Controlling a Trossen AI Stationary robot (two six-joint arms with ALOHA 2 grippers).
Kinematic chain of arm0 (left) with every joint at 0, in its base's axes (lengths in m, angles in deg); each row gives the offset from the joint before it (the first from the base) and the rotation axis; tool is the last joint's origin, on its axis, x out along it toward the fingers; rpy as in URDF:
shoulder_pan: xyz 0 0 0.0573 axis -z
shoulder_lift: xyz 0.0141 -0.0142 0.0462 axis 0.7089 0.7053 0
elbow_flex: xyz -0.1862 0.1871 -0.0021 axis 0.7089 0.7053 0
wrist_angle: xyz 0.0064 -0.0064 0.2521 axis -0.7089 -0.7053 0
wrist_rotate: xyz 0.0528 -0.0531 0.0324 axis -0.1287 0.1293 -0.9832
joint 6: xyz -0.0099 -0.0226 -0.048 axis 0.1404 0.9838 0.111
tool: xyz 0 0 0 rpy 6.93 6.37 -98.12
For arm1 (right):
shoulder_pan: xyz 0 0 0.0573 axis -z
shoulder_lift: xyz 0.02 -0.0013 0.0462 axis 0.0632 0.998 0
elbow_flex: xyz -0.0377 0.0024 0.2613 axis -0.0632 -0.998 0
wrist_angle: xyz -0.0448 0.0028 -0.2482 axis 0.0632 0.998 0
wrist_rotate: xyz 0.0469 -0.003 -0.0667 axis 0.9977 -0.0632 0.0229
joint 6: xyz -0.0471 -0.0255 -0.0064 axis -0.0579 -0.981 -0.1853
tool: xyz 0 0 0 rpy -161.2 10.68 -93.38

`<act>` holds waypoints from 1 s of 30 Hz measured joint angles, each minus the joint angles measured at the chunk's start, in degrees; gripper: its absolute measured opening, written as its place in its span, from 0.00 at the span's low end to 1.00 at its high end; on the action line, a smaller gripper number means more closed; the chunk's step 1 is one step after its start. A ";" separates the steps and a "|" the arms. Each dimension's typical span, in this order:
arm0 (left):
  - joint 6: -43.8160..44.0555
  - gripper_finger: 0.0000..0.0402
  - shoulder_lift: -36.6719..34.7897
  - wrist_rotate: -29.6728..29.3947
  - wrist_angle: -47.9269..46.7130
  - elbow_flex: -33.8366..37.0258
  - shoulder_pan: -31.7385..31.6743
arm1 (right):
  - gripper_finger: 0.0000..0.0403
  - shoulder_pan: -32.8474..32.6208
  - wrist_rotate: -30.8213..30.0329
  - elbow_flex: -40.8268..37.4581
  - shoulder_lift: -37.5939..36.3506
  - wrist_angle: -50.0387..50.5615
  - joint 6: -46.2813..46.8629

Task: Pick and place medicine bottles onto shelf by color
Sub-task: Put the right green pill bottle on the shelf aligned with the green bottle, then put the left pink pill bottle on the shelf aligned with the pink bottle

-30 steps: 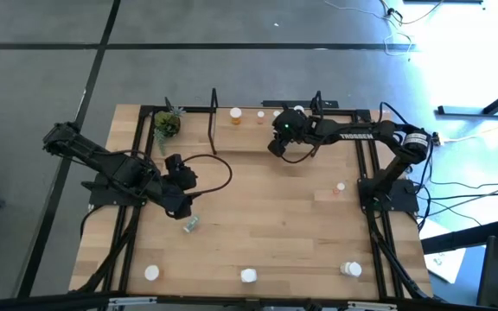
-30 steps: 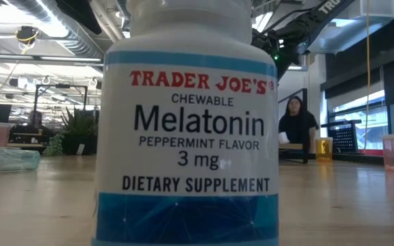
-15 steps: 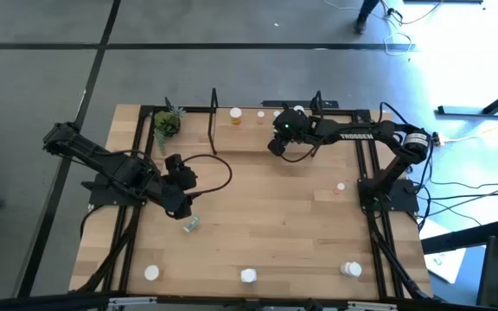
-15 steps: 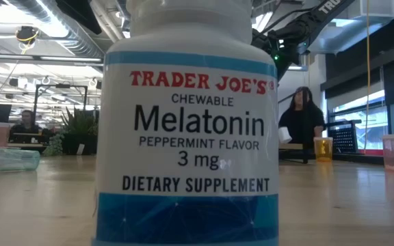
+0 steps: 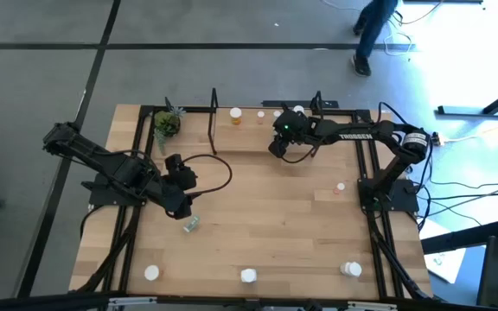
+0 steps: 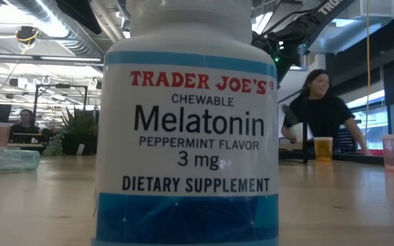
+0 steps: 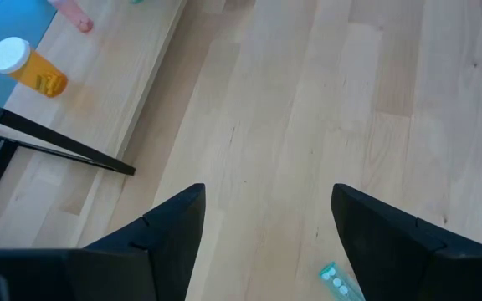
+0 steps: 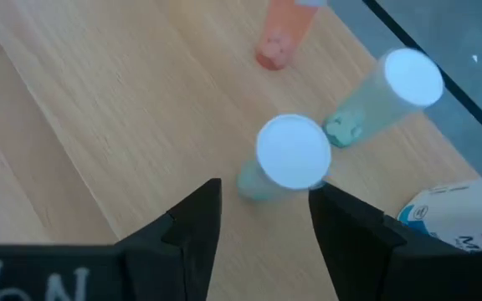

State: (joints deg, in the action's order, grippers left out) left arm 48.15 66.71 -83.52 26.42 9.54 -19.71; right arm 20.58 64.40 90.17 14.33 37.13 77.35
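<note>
On the shelf (image 5: 266, 130), far edge: orange bottle (image 5: 235, 113), pink one (image 5: 261, 113), two pale green bottles (image 8: 291, 159) standing.
Right gripper (image 8: 262, 219): over the shelf, fingers apart around a green bottle's cap, no clear grip.
Left gripper (image 7: 266, 219): wide open, empty, above a lying green bottle (image 5: 191, 225).
Left to do: three white bottles (image 5: 248, 276) along the near edge, a pink one (image 5: 340, 187) by the right edge.

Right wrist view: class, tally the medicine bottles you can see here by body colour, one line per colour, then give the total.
Pale green bottles: 2
Pink bottle: 1
White bottle: 1
Total: 4
</note>
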 joint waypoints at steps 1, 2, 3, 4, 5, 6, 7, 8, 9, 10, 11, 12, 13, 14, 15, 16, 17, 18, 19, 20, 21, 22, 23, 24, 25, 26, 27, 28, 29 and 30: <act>0.00 0.63 0.00 0.00 0.01 0.00 0.00 | 0.46 0.00 0.00 0.00 0.00 -0.16 -0.19; 0.00 0.63 0.00 0.00 0.01 0.00 0.00 | 0.46 0.00 -0.02 0.00 0.00 -0.27 -0.55; 0.00 0.63 0.00 0.01 0.02 0.00 0.00 | 0.46 0.00 -0.02 0.00 0.00 -0.40 -0.67; 0.00 0.63 0.00 0.00 0.00 0.00 0.00 | 0.46 0.00 -0.02 0.01 0.00 -0.45 -0.66; 0.00 0.63 0.00 0.00 0.01 0.00 0.00 | 0.46 0.00 -0.02 0.02 0.00 -0.43 -0.64; 0.00 0.63 0.00 0.00 0.01 0.00 -0.01 | 0.46 0.00 -0.02 0.02 -0.01 -0.42 -0.64; 0.00 0.63 0.00 0.03 0.00 0.00 -0.01 | 0.46 0.00 -0.02 0.02 -0.03 -0.42 -0.71; 0.00 0.63 0.00 0.09 0.00 0.00 0.00 | 0.46 0.00 -0.02 0.02 -0.07 -0.42 -0.78; 0.00 0.63 0.00 0.13 0.00 0.00 -0.02 | 0.46 0.00 -0.02 0.05 -0.09 -0.42 -0.78; 0.00 0.63 0.00 0.15 0.00 0.00 0.00 | 0.46 0.00 -0.02 0.11 -0.09 -0.28 -0.80; 0.00 0.63 0.00 0.16 0.00 0.00 0.00 | 0.46 0.00 -0.02 0.40 -0.09 0.46 -0.80; 0.00 0.63 0.00 0.17 0.00 0.00 0.00 | 0.46 0.00 -0.02 0.92 -0.09 1.62 -0.79; 0.00 0.63 0.00 0.20 0.00 0.00 0.00 | 0.46 0.00 -0.02 1.63 -0.09 3.02 -0.78; 0.00 0.63 0.00 0.21 0.00 0.00 0.00 | 0.46 0.00 -0.02 2.47 -0.09 4.46 -0.80; 0.00 0.63 0.00 0.24 0.01 -0.01 -0.01 | 0.46 0.00 -0.03 3.34 -0.11 5.83 -0.80; 0.00 0.63 0.00 0.24 0.00 0.00 -0.01 | 0.46 0.00 -0.02 4.25 -0.11 7.22 -0.66; 0.00 0.63 0.00 0.26 0.00 0.00 0.00 | 0.46 0.00 -0.02 5.09 -0.11 8.65 -0.53; 0.00 0.63 0.00 0.26 0.00 0.00 0.00 | 0.46 0.00 -0.02 6.00 -0.11 10.15 -0.41; 0.00 0.63 0.00 0.26 0.00 0.00 0.00 | 0.46 0.00 -0.02 6.93 -0.11 11.58 -0.34; 0.00 0.63 0.00 0.26 0.00 0.00 -0.02 | 0.46 0.00 -0.02 7.84 -0.11 12.82 -0.34; 0.00 0.63 0.00 0.26 0.00 0.00 -0.01 | 0.46 0.00 -0.02 8.70 -0.13 13.99 -0.31; 0.00 0.63 0.00 0.26 0.00 0.00 -0.02 | 0.46 -0.01 -0.02 9.54 -0.15 15.31 0.02; 0.00 0.63 0.00 0.26 0.00 0.00 -0.01 | 0.46 -0.09 -0.02 10.40 -0.15 16.81 0.73; 0.00 0.63 0.00 0.26 0.00 0.00 0.00 | 0.46 -0.09 -0.02 11.23 -0.15 18.10 0.92; 0.00 0.63 0.01 0.26 0.00 -0.01 0.00 | 0.46 -0.09 -0.02 12.03 -0.15 19.20 0.92; 0.00 0.63 0.00 0.26 0.00 0.00 0.00 | 0.46 -0.09 -0.02 12.82 -0.17 20.35 0.94; 0.00 0.63 0.00 0.26 -0.03 0.00 -0.02 | 0.46 -0.09 -0.02 13.60 -0.17 21.74 1.15; 0.00 0.63 0.00 0.26 -0.07 0.00 0.00 | 0.46 -0.09 -0.02 14.39 -0.17 23.17 1.63; 0.00 0.63 0.00 0.26 -0.13 0.00 0.00 | 0.46 -0.19 -0.02 15.27 -0.17 24.51 2.28; 0.02 0.63 0.00 0.26 -0.22 0.00 0.00 | 0.46 -0.48 -0.05 16.03 -0.19 25.31 2.41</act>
State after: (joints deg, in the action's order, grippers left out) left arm 48.17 66.71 -83.25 26.20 9.54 -19.71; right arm 20.10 64.36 106.20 14.15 62.44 79.75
